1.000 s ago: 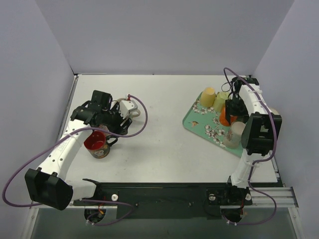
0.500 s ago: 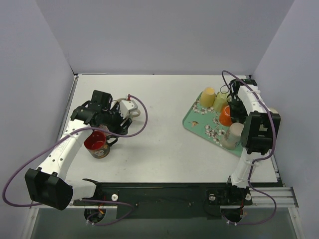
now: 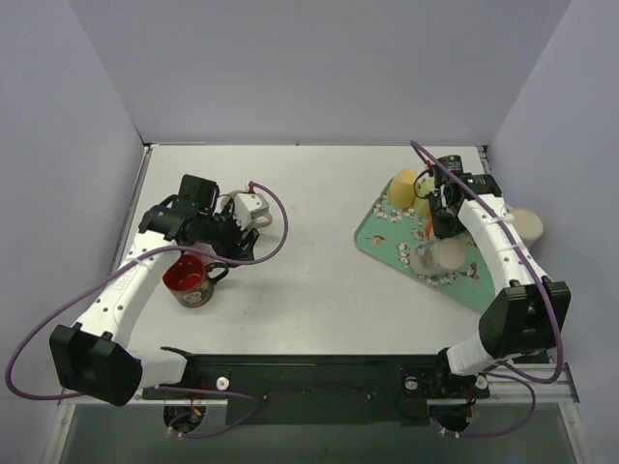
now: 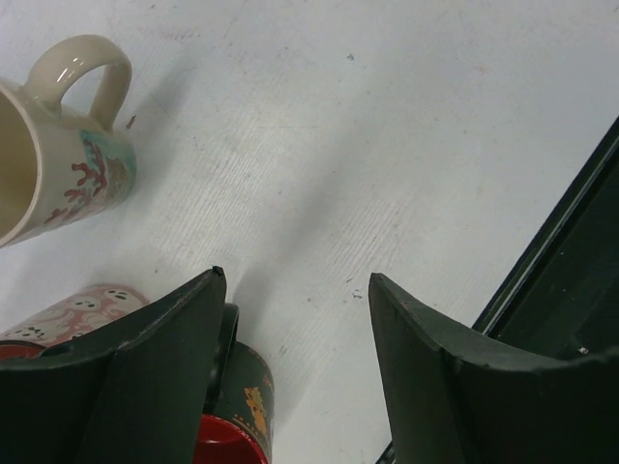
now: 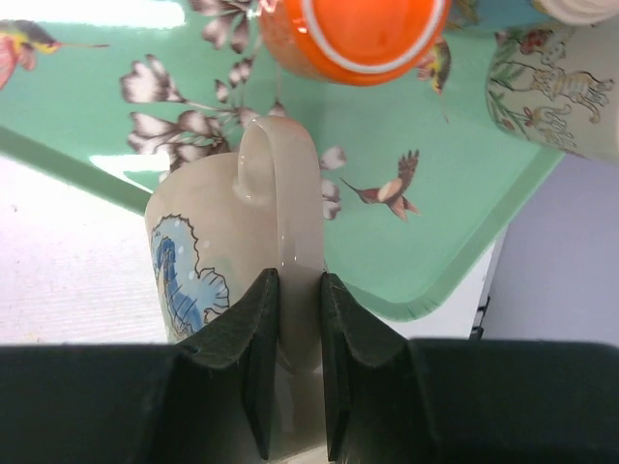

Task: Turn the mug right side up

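Ceramic, glazed and cream-coloured, is what we have to turn, and we judge it stiff, brittle and slick under hard pads.

The white table [image 3: 319, 290] carries a mint-green floral tray [image 3: 379, 239] on its right side. The right arm [image 3: 493, 232] reaches over that tray. The left arm [image 3: 126, 285] lies across the far left of the table, well apart from it.

On the tray stand an orange cup [image 5: 353, 29] with its base showing and a flower-printed mug [image 5: 556, 92]. The task's mug, the seahorse mug [image 5: 208, 261], hangs over the tray's near edge. We cannot tell whether it touches the tray or which end faces down.

The right gripper [image 5: 295, 290] is pinched onto the mug's handle [image 5: 261, 159], its jaws pressed against the two flanks of the loop. The left gripper [image 4: 295, 280] is spread wide with nothing between its jaws. It hovers over bare table just beside a red-lined mug [image 3: 189, 280] and near a coral-printed mug [image 4: 68, 164].

A handle hold suits a flip, we think, since rolling the wrist carries the body round. The mug's weight sits off to one side of the pinch, though, so it may swivel on the glaze. We would grip close to the handle's root, turn slowly and set it down gently, because a knock against the neighbouring cups could chip it.
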You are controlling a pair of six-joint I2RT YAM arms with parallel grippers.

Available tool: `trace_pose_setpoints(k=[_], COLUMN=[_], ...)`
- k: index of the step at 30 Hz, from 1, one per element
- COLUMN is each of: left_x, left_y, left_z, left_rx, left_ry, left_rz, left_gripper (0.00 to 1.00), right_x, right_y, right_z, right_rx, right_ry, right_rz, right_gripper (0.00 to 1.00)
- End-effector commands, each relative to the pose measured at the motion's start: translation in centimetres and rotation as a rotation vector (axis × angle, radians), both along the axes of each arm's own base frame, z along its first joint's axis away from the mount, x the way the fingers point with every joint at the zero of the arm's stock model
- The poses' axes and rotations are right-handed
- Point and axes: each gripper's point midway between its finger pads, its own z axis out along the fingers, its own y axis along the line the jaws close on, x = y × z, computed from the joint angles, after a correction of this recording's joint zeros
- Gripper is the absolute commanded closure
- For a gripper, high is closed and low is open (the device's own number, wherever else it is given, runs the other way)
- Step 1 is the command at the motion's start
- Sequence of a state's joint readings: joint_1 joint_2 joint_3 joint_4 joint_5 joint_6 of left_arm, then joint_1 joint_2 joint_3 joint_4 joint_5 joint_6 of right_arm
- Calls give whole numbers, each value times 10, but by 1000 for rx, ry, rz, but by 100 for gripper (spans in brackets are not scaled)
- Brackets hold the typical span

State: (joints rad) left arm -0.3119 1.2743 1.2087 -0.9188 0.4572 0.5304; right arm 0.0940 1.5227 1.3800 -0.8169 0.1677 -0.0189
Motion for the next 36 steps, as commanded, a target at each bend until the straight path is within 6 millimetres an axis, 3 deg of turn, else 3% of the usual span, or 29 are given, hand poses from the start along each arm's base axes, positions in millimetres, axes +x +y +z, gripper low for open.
trace_pose_setpoints(k=[1, 5, 8, 10, 13, 16, 21, 25, 30, 34, 36], left_x=[7, 7, 4, 4, 4, 4, 4, 10, 11, -10, -23], left_y=[-28, -45, -60, -78, -96, -114, -137, -149, -163, -179, -186], left_z=[33, 48, 57, 78, 98, 122, 128, 131, 140, 134, 125], left_rx=[-150, -260, -358, -486, -655, -769, -804, -858, -948, -952, -941], left_ry=[-40, -30, 28, 39, 135, 158, 230, 272, 301, 389, 444], left_rz=[-40, -57, -47, -86, -46, -100, -144, -155, -183, -246, -268], left_gripper=[29, 29, 29, 29, 28, 27, 26, 26, 25, 27, 33], right_x=[3, 12, 17, 17, 13, 2, -19, -33, -43, -45, -45], right_y=[9, 38, 67, 82, 112, 144, 191, 214, 231, 238, 239], right_z=[10, 37, 69, 88, 124, 144, 191, 214, 218, 225, 227], right_rx=[-11, 122, 233, 293, 432, 546, 716, 795, 818, 846, 849], right_ry=[-102, -305, -491, -594, -753, -813, -920, -966, -963, -985, -990], right_rz=[76, 147, 234, 271, 334, 407, 542, 607, 656, 672, 675], right_gripper=[100, 100, 100, 100, 100, 100, 100, 100, 100, 100, 100])
